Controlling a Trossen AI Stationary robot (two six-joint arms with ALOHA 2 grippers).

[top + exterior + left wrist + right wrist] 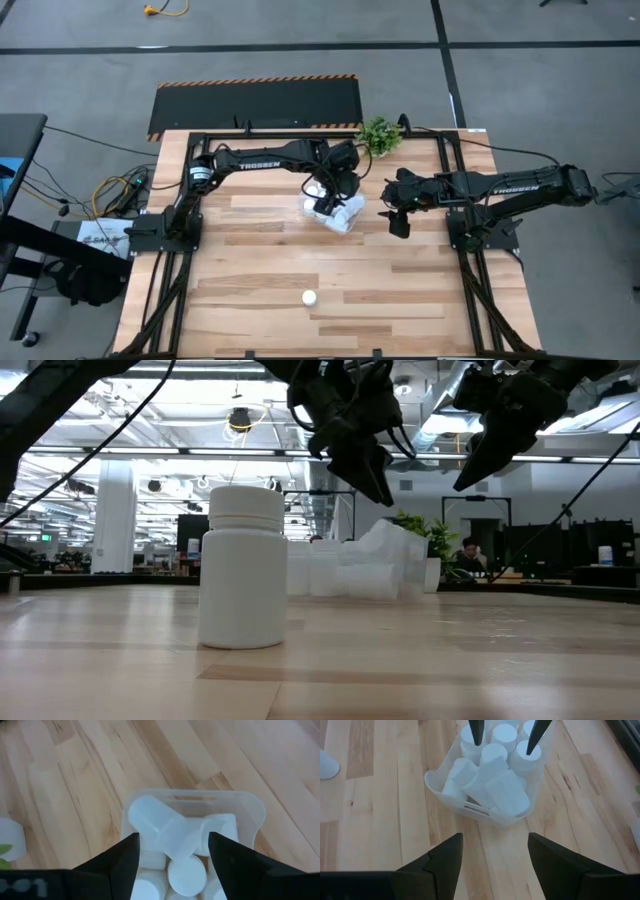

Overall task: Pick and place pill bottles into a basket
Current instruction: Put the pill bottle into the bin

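While the left gripper point(328, 206) hung with wide empty jaws above the basket point(352, 212) of pill bottles point(495, 780), the right gripper point(398, 224) waited beside, jaws wide too.

Overhead, table-level, two wrist views — shared basket point(336, 211).

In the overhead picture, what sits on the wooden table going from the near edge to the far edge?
Lone small white cylindrical pill bottle → clear plastic rectangular basket full of bottles, left hand over it → small green potted plant.
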